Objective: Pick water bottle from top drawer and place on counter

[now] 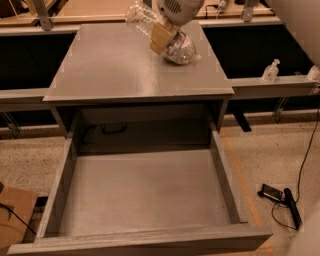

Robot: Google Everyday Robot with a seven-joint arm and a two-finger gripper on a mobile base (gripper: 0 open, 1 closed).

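Note:
The water bottle (pixel 172 41) is a clear crinkled plastic bottle lying tilted in my gripper (pixel 162 36), over the far right part of the grey counter (pixel 120 70). The gripper's tan fingers (pixel 161 35) are shut across the bottle's middle, hiding its label. I cannot tell whether the bottle's lower end touches the counter surface. The top drawer (pixel 145 195) stands pulled out below the counter, with a bare grey floor.
A clear pump-top dispenser bottle (pixel 270 71) stands on a ledge to the right. A lighter tan wooden surface (pixel 95 9) lies behind the counter. A black device with a cable (pixel 280 197) lies on the floor at right. A cardboard box (pixel 14 215) sits at lower left.

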